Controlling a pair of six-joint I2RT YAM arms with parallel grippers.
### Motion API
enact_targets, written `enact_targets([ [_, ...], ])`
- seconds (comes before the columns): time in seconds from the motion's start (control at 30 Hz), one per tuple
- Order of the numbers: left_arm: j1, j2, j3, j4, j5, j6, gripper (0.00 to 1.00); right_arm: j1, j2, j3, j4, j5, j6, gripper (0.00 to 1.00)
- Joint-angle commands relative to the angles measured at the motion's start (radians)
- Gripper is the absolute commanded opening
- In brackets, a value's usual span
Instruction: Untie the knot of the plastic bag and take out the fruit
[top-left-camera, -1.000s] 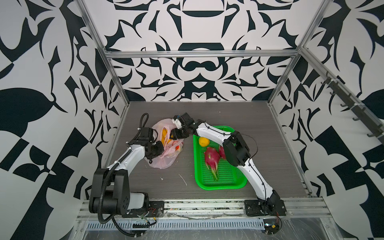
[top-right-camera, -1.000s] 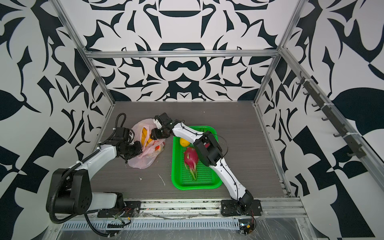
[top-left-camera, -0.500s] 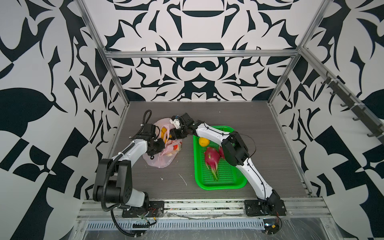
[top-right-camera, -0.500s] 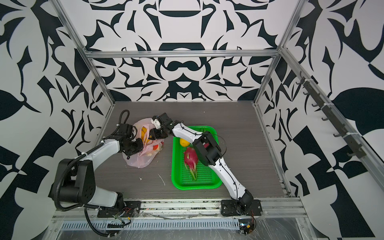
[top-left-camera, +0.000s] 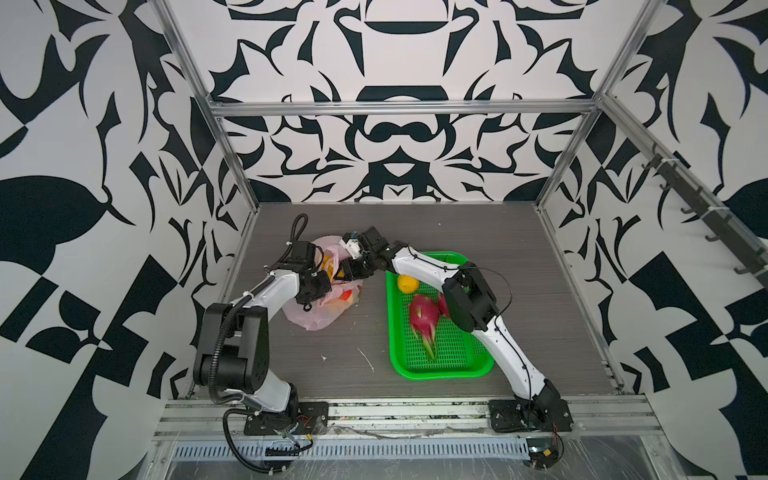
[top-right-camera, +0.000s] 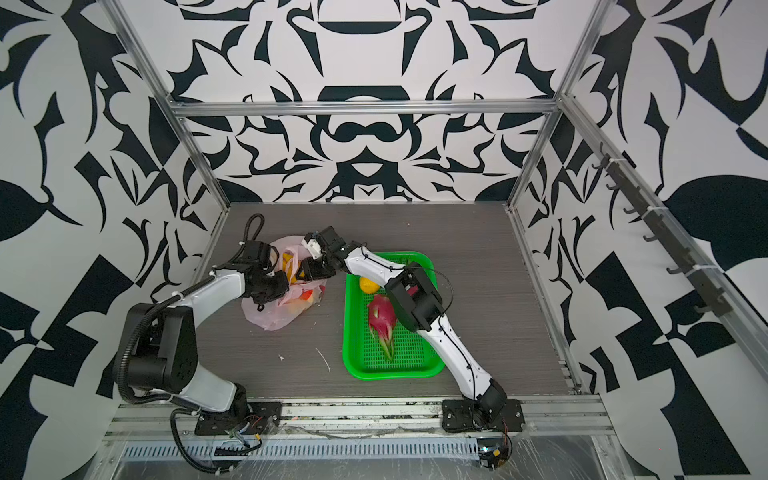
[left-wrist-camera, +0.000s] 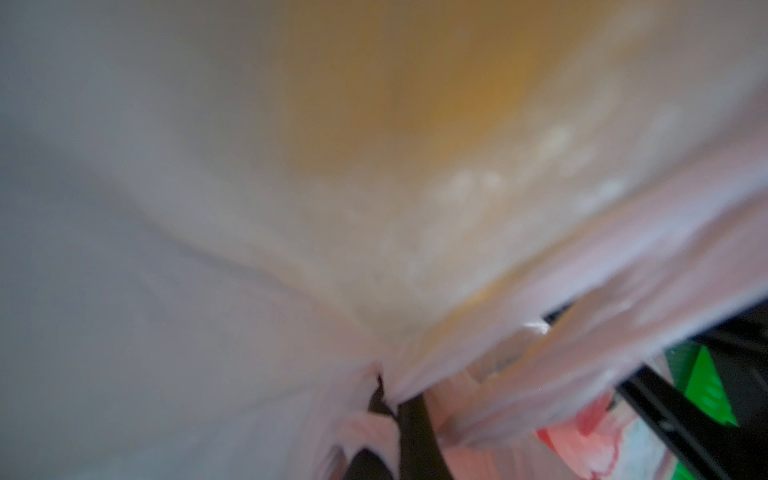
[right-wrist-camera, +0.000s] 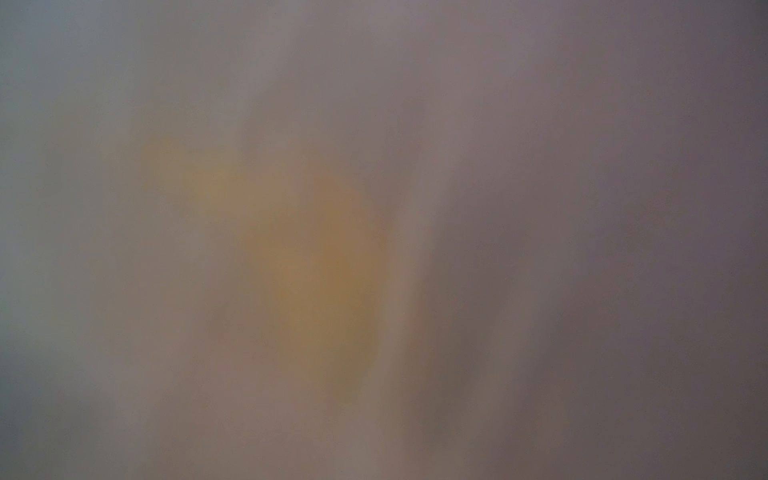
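In both top views: pale-pink plastic bag (top-left-camera: 313, 318) slumped on the grey tabletop (top-left-camera: 436, 232), just left of a green perforated basket (top-left-camera: 440, 370). Inside the basket, one magenta dragon fruit (top-left-camera: 424, 313) lying lengthwise, a second dragon fruit (top-left-camera: 443, 300) mostly hidden behind the right arm, and a small round yellow fruit (top-left-camera: 406, 284) near the far rim. Yellow banana bunch (top-left-camera: 328, 266) inside the bag, showing at its opening. Left gripper (top-left-camera: 318, 286) low over the bag's top, jaws together, pinching the film. Right gripper (top-left-camera: 347, 272) reaching across from the basket side to the bag's opening, right by the bananas; jaws apart and closing.

In the left wrist view: blurred pink bag film (left-wrist-camera: 166, 249) filling almost everything, gathered to a tight point at the dark fingers (left-wrist-camera: 413, 432) and clamped there. Soft yellow-orange glow (left-wrist-camera: 415, 91) through the plastic, a red-orange print (left-wrist-camera: 582, 419) lower down, slivers of green basket (left-wrist-camera: 706, 384) beyond.

In the right wrist view: nothing sharp, only grey-pink film (right-wrist-camera: 540, 208) close against the lens with a dull yellow smear (right-wrist-camera: 316, 282) behind it. The jaws don't show here.
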Motion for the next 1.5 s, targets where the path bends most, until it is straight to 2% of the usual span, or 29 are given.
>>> enact_targets([
  [0.0,-0.021,0.031,0.025,0.028,-0.017,0.001,0.0,0.051,-0.06,0.002,0.003,-0.012,0.006,0.46],
  [0.2,-0.035,0.038,0.045,0.028,-0.013,-0.008,0.0,0.061,-0.072,-0.062,0.074,0.05,0.044,0.27],
  [0.27,-0.034,0.017,0.049,0.015,-0.011,-0.016,0.0,0.061,-0.116,-0.1,0.102,0.08,0.051,0.19],
  [0.5,-0.035,-0.118,0.115,-0.115,0.009,-0.055,0.0,0.061,-0.193,-0.197,0.172,0.148,0.062,0.07],
  [0.6,-0.034,-0.193,0.144,-0.196,-0.004,-0.073,0.25,0.061,-0.22,-0.221,0.187,0.156,0.061,0.05],
  [0.67,-0.034,-0.244,0.159,-0.242,-0.018,-0.084,0.5,0.063,-0.235,-0.233,0.195,0.159,0.057,0.04],
  [0.73,-0.033,-0.273,0.172,-0.278,-0.031,-0.094,0.69,0.065,-0.247,-0.244,0.201,0.16,0.053,0.04],
  [0.8,-0.031,-0.329,0.188,-0.31,-0.049,-0.101,0.81,0.069,-0.261,-0.254,0.203,0.161,0.044,0.03],
  [0.87,-0.029,-0.347,0.217,-0.349,-0.059,-0.103,0.89,0.073,-0.274,-0.261,0.197,0.162,0.031,0.02],
  [1.1,-0.022,-0.352,0.375,-0.491,-0.066,-0.06,0.95,0.087,-0.328,-0.277,0.151,0.21,-0.047,0.02],
  [1.2,-0.021,-0.353,0.452,-0.547,-0.104,-0.036,0.99,0.091,-0.35,-0.281,0.131,0.241,-0.079,0.02],
  [1.33,-0.015,-0.351,0.516,-0.595,-0.205,0.01,0.99,0.093,-0.38,-0.297,0.135,0.274,-0.102,0.01],
  [1.47,-0.006,-0.361,0.531,-0.611,-0.196,0.015,0.99,0.096,-0.402,-0.307,0.142,0.303,-0.101,0.01],
])
